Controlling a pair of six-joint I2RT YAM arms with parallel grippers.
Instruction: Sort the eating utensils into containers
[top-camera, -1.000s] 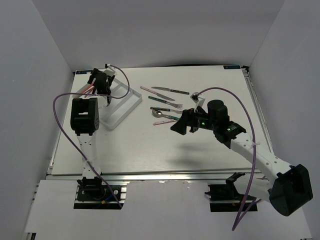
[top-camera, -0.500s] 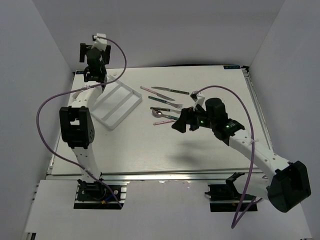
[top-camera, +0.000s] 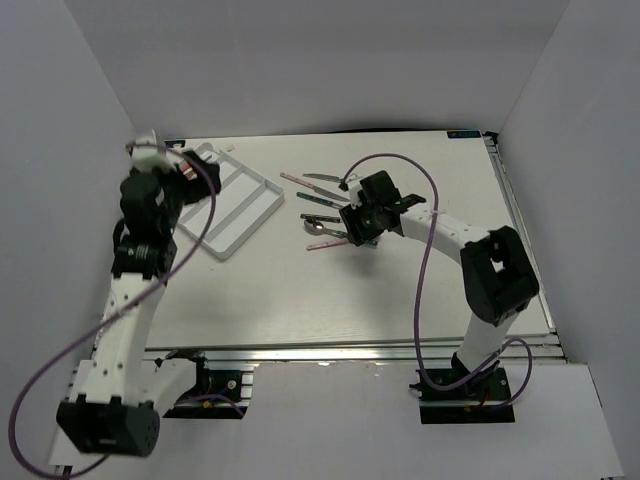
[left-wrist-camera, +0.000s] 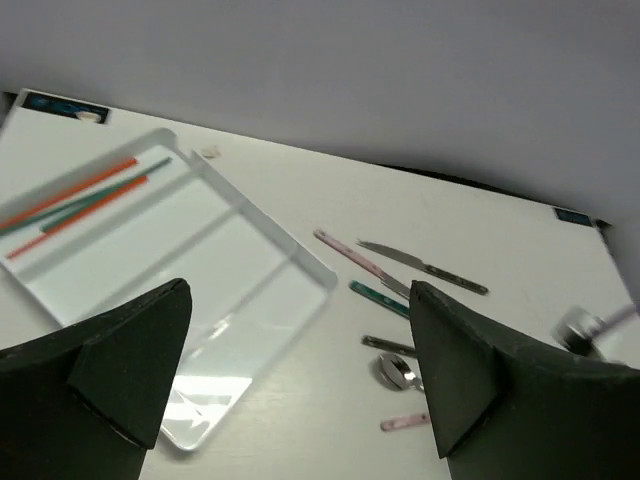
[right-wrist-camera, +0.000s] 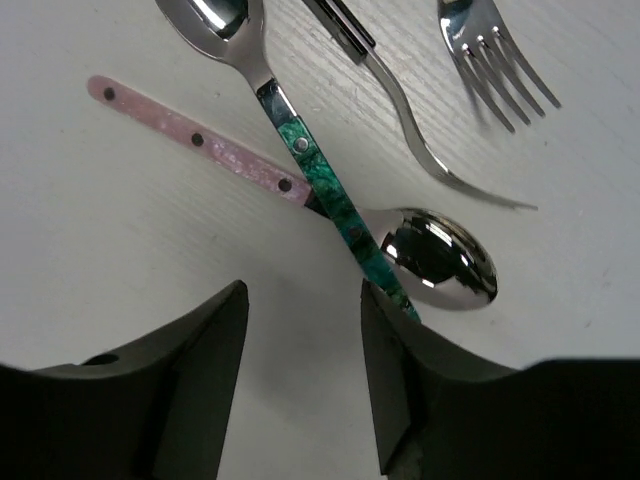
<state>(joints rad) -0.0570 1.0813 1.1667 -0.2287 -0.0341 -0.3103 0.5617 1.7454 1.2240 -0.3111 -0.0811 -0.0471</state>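
The white tray (top-camera: 236, 214) lies at the back left; in the left wrist view (left-wrist-camera: 205, 250) red/orange chopsticks (left-wrist-camera: 75, 195) and a teal one (left-wrist-camera: 95, 200) lie in its far compartment. My left gripper (top-camera: 175, 172) hangs open and empty high over the tray's left side (left-wrist-camera: 300, 370). Loose utensils lie mid-table: a knife (top-camera: 340, 181), a fork (top-camera: 330, 217), a spoon (top-camera: 315, 228). My right gripper (top-camera: 355, 232) is half open low over them (right-wrist-camera: 300, 330). A teal-handled spoon (right-wrist-camera: 320, 180) crosses a pink-handled spoon (right-wrist-camera: 200, 140), its end by my right finger (right-wrist-camera: 410, 380).
Two forks (right-wrist-camera: 500, 60) lie just beyond the crossed spoons. A pink-handled knife (left-wrist-camera: 350, 255) and a teal-handled piece (left-wrist-camera: 380, 298) lie between the tray and the pile. White walls stand close on the left, back and right. The table's back edge (top-camera: 320, 133) runs behind the tray.
My left arm has lifted off the tray's far corner and swung back to the left. My right gripper has moved forward and down over the crossed spoons, its arm folded up.
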